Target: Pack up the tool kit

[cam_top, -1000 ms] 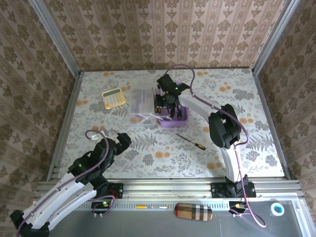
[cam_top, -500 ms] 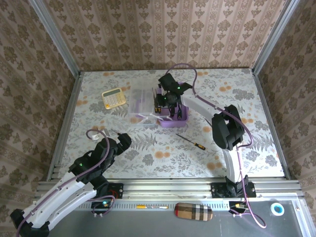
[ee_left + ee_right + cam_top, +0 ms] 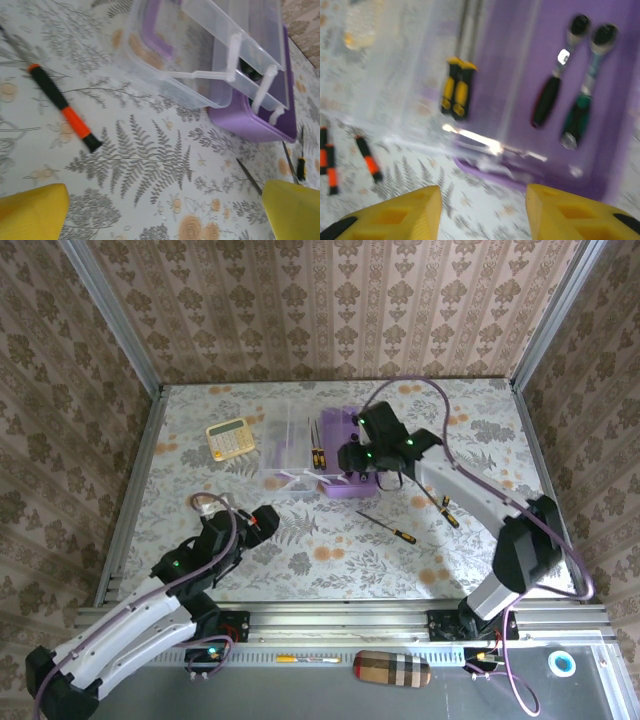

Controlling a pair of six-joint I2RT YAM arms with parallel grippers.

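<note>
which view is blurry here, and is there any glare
Right wrist view: smeared by motion blur, ratchet wrenches and purple box soft, glare streak by the clear lid. Left wrist view: screwdriver sharp, yellow fingers soft. Top external view: crisp, evenly lit.

I log table point(image 3: 330, 560), floral top. Purple box point(image 3: 250, 125), open, clear lid point(image 3: 200, 55) laid back: ahead-right of left fingers point(image 3: 35, 210). Black-orange screwdriver point(image 3: 62, 107): ahead-left of same fingers. Slim screwdriver point(image 3: 388, 527): base side of right fingers point(image 3: 565, 210). Yellow calculator point(image 3: 231, 438): far left of them, past lid.
</note>
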